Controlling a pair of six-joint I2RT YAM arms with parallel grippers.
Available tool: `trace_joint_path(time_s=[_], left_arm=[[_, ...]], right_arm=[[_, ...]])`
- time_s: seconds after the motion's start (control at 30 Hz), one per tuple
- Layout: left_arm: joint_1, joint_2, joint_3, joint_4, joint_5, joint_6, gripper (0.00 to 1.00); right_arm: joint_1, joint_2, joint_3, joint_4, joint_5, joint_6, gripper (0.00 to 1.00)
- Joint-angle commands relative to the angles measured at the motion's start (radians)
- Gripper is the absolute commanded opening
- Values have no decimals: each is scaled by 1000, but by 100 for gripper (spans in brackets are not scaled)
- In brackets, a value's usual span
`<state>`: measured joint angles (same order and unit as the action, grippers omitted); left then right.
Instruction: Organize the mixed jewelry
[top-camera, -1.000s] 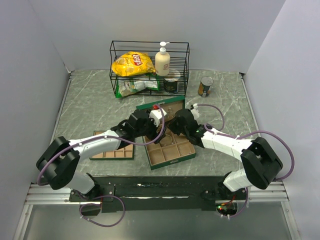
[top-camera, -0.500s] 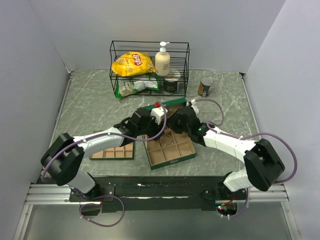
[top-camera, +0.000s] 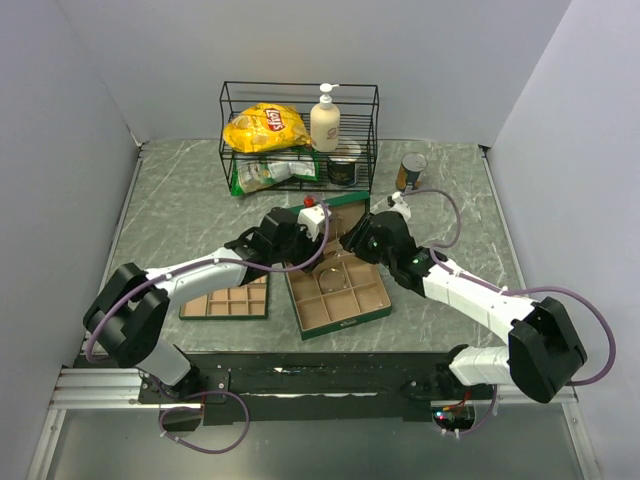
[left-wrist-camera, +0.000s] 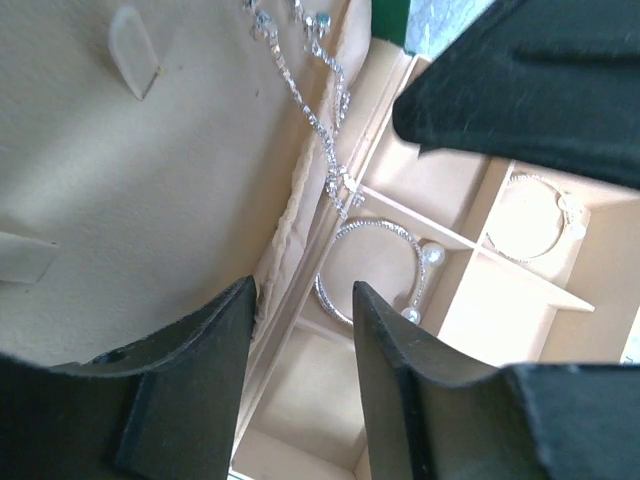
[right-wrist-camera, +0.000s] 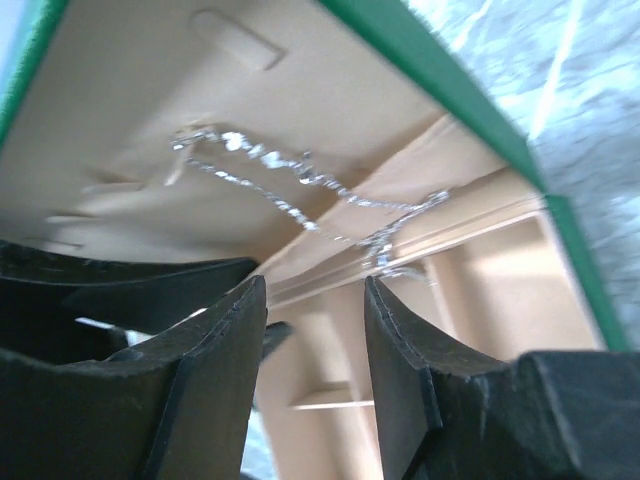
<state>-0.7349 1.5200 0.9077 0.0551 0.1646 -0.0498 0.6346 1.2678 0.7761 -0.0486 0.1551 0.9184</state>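
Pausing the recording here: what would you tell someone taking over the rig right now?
Left gripper: open, empty, over the back of the green box.
Right gripper: open, empty, facing the raised lid.
Jewelry: beaded bangle and second bangle each lie in their own compartment; chain drapes down the lid lining to the box edge.
Left to do: probably the chain.

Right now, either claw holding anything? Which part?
Nothing held. Left claw and right claw are open, empty; the chain sits on the box lid, ungripped.
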Motion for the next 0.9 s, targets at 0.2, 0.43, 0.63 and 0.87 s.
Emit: trace_joint_path(time_s=[0.2,0.43,0.63,0.87], left_arm=[[2,43,53,-52,85,-12,47],[9,49,63,-81,98,-18,48],[19,62,80,-100,84,-19,47],[20,49,83,-106,61,-15,48]], right_arm=[[-26,63,-24,102,-58,-305,56],[-26,96,-38,184,-40,-389,65],[-26,149,-23,220,-69,-455,65],[-26,200,-14,237,-66,-474,63]])
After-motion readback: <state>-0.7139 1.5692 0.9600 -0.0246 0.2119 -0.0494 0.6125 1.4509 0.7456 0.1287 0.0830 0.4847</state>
